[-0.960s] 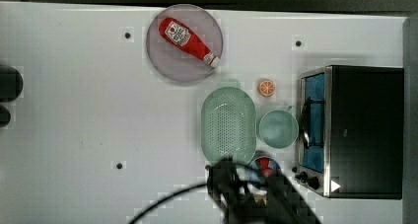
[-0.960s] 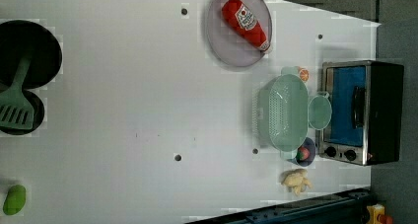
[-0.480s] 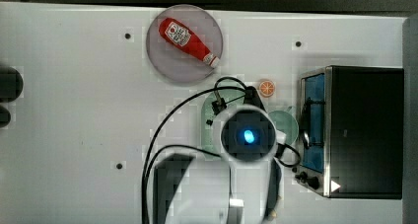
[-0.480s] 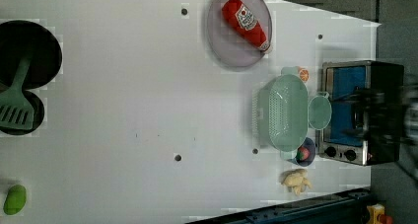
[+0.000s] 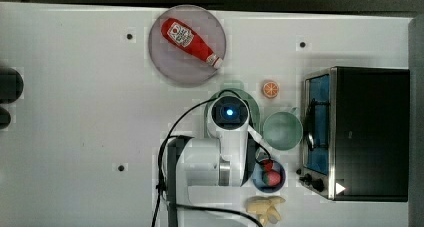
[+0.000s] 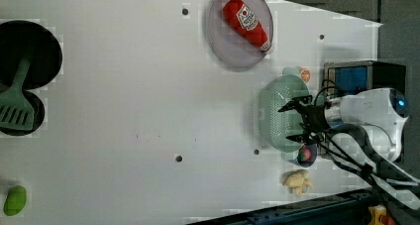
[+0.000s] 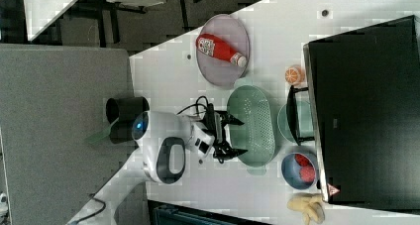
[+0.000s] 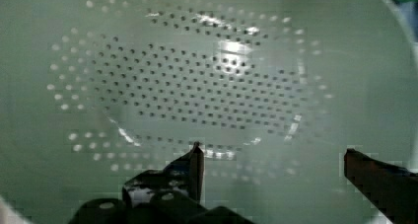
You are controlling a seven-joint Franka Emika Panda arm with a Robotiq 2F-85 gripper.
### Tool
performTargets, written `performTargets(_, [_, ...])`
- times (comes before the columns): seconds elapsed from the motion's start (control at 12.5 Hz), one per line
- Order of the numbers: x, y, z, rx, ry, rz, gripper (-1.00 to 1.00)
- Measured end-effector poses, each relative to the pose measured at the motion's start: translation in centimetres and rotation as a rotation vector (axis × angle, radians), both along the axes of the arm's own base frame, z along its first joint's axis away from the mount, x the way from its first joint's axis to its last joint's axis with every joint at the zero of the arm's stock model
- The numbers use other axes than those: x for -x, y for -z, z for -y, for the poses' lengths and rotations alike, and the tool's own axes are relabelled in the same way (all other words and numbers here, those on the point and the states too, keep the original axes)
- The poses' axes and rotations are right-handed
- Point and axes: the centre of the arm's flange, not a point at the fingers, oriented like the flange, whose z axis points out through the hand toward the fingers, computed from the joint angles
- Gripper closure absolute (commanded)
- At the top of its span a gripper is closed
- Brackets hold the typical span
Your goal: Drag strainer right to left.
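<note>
In the top view, the strainer [image 5: 254, 107] lies on the white desk [image 5: 75, 137], just beside the black toaster oven [image 5: 370, 132] on the oven's left as the top view shows it, with a small mint bowl [image 5: 282, 131] between them. The arm's white body covers most of the strainer.

In the left view, the strainer [image 6: 282, 113] sits just left of the toaster oven [image 6: 361, 76], below the grey plate [image 6: 237, 41] with the ketchup bottle [image 6: 246, 23]. The tool [image 6: 296, 121] hangs over the strainer's oven-side half, its two black fingers spread wide with nothing between them.

In the right view, the strainer [image 7: 252, 123] lies left of the toaster oven [image 7: 366, 106]. The tool [image 7: 235, 136] points toward it from the far side, fingers wide apart and empty.

In the wrist view, the strainer's [image 8: 197, 86] dotted bottom lies right under the tool [image 8: 273, 157], whose fingertips stand far apart above it; whether they touch cannot be told.
</note>
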Motion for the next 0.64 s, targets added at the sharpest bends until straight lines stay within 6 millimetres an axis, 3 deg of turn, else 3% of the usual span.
performTargets(0.24, [-0.8, 2.3, -0.6, -0.004, 0.032, 0.088, -1.0])
performTargets(0.64, [0.3, 6.0, -1.2, 0.006, 0.111, 0.082, -1.0])
